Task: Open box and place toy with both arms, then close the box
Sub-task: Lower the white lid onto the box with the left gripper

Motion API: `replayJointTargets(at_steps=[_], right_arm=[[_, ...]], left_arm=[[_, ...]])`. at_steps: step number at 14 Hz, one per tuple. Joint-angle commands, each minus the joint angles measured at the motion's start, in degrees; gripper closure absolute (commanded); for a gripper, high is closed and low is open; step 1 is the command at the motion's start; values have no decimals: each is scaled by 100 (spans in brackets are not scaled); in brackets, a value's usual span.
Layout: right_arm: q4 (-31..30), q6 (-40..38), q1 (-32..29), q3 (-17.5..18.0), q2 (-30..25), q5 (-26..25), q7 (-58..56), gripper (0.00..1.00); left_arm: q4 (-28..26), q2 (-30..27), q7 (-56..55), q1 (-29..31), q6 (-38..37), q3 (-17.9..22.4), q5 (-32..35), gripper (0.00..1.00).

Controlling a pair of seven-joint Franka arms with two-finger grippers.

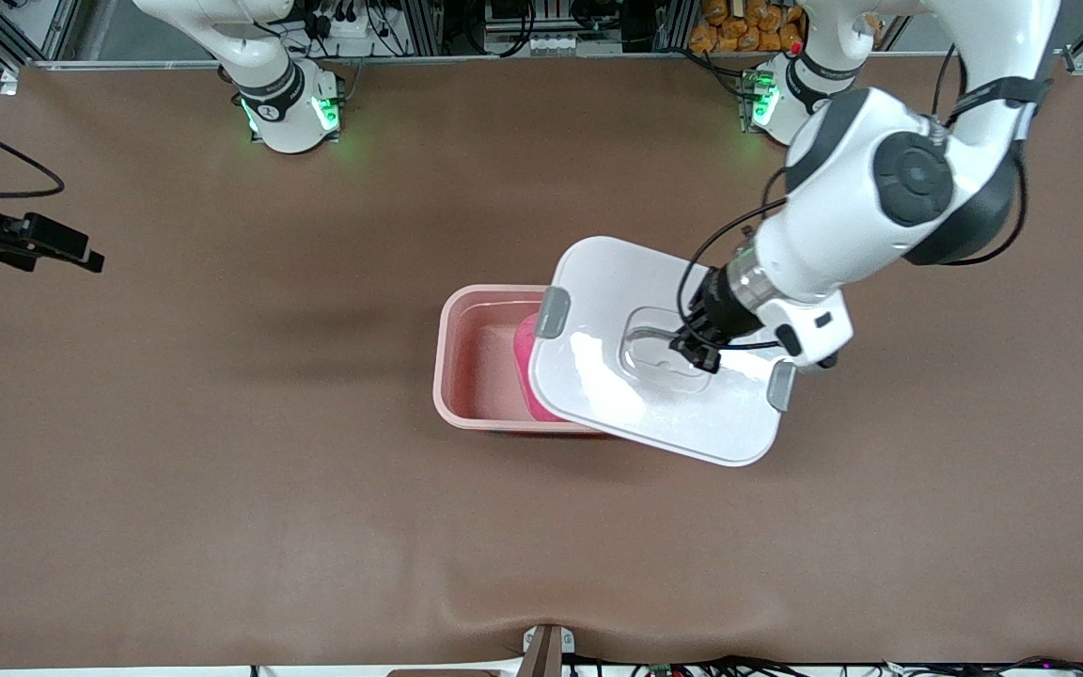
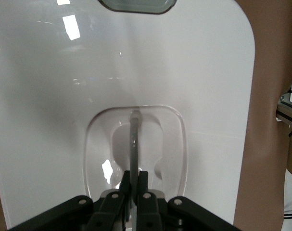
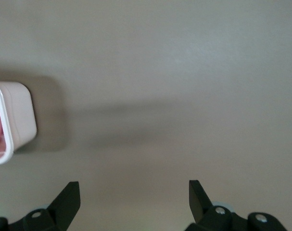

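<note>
The left gripper (image 1: 698,352) pinches the thin grey handle (image 2: 134,139) in the recess of the white lid (image 1: 598,376), its fingers (image 2: 145,188) drawn almost together around the bar. The lid hangs in the air, tilted and skewed, over the end of the box (image 1: 476,362) toward the left arm's end of the desk (image 1: 222,451). It covers only that part of the tub; the other end stands uncovered. One grey side clip (image 1: 551,312) sits at the lid's 10 o'clock corner in the front view, another grey clip (image 1: 780,385) at about 3 o'clock near the wrist.

The box rests on the desk near its middle, at roughly 6 o'clock from the gap between the two bases. The toy (image 1: 527,362) lies inside the tub, a hot-pink patch showing just at the lid's edge, mostly hidden beneath it.

The right gripper (image 1: 53,246) is in motion at the 9 o'clock edge of the front view, over the desk toward the right arm's end, well apart from the box. Its fingers (image 3: 69,202) are spread wide with nothing between them; the right wrist view catches one pale corner of the tub.
</note>
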Motion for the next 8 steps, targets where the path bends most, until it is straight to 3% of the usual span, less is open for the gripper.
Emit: replayJointTargets(at_steps=[1,8], right_arm=[[458,-517,-135,71,-23,-280,-99,0],[819,-545,-127,79,109,-280,-64,0]], left_arm=[[29,177,-765,-343,314,21,454,100],[29,695,-2365,-1169,938,29,1561,100]])
